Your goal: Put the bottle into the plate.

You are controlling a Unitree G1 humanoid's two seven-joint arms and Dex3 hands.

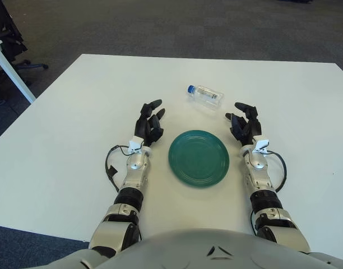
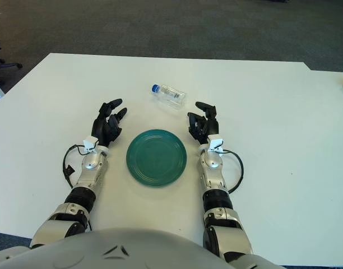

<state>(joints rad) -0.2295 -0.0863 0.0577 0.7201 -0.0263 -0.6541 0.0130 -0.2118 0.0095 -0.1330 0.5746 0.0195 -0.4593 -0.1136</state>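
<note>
White table point(image 1: 76, 112) on dark carpet point(image 1: 160, 22). Green plate point(image 1: 199, 157) at centre; clear bottle point(image 1: 205, 94) lying above it, apart. Left hand point(image 1: 149, 123) and right hand point(image 1: 243, 124) flank the plate, fingers relaxed, empty.

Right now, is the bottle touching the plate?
Apart. The left eye view shows bare table between the bottle, lying on its side, and the far rim of the plate.
</note>
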